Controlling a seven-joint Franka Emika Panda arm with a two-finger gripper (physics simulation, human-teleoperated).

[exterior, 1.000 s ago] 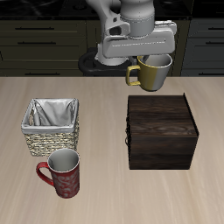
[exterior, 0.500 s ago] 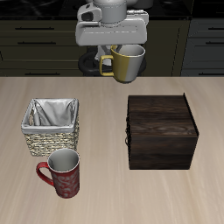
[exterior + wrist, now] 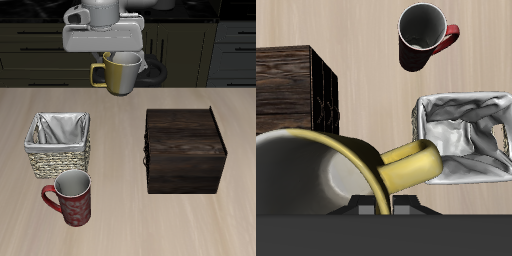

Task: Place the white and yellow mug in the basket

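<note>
My gripper [image 3: 122,55] is shut on the white and yellow mug [image 3: 120,73] and holds it high above the table's back part. The mug is part olive-yellow, part white outside with a pale inside, and its handle points toward the basket's side. In the wrist view the mug [image 3: 326,175] fills the foreground with its handle [image 3: 411,165] sticking out. The basket [image 3: 58,143] is woven, beige, with a silvery cloth lining; it stands on the table nearer the front than the mug. It also shows in the wrist view [image 3: 464,135].
A red patterned mug [image 3: 70,197] stands just in front of the basket, also in the wrist view [image 3: 424,35]. A dark brown wooden box [image 3: 184,150] stands beside the basket across a gap; it shows in the wrist view [image 3: 291,90].
My gripper has carried the mug sideways from above the wooden box's back toward the basket's side, staying at about the same height. Nothing on the table has moved.
</note>
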